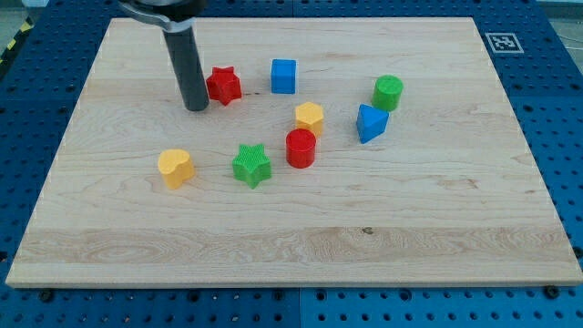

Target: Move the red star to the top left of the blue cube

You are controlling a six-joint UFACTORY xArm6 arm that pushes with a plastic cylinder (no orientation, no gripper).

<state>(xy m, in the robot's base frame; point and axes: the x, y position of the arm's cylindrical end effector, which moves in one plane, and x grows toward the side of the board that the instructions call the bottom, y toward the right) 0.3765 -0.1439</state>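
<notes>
The red star (224, 85) lies on the wooden board (291, 228), in its upper middle-left part. The blue cube (284, 76) sits to the star's right, a short gap away and slightly higher in the view. My tip (196, 107) rests on the board just left of the red star and slightly below it, close to or touching its left side. The dark rod rises from there to the view's top.
A yellow hexagonal block (310, 117), a red cylinder (301, 148) and a green star (251, 166) lie below the blue cube. A yellow heart (175, 168) is lower left. A blue triangular block (370, 123) and a green cylinder (388, 92) are right.
</notes>
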